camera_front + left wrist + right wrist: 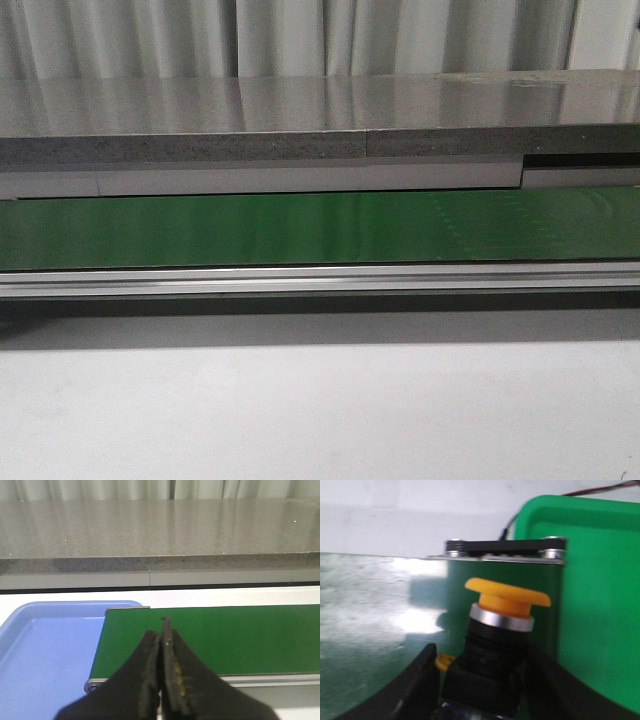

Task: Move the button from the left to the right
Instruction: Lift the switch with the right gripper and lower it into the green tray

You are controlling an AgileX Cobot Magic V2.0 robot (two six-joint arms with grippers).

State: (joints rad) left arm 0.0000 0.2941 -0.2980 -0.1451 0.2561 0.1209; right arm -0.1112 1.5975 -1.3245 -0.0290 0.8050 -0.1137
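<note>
Right now your right tool [485,690] grasps the button [502,625] by its black body, yellow cap up, above the green belt [380,630] beside a green bin [600,605]. Your left tool [162,670] is clenched, holding nothing, over the belt's left end near a blue tray [45,655].

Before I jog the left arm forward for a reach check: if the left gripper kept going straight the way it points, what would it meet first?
Most likely the grey counter: the shut left gripper points over the green conveyor belt near its end, beside the blue tray. Depth is unclear.
</note>
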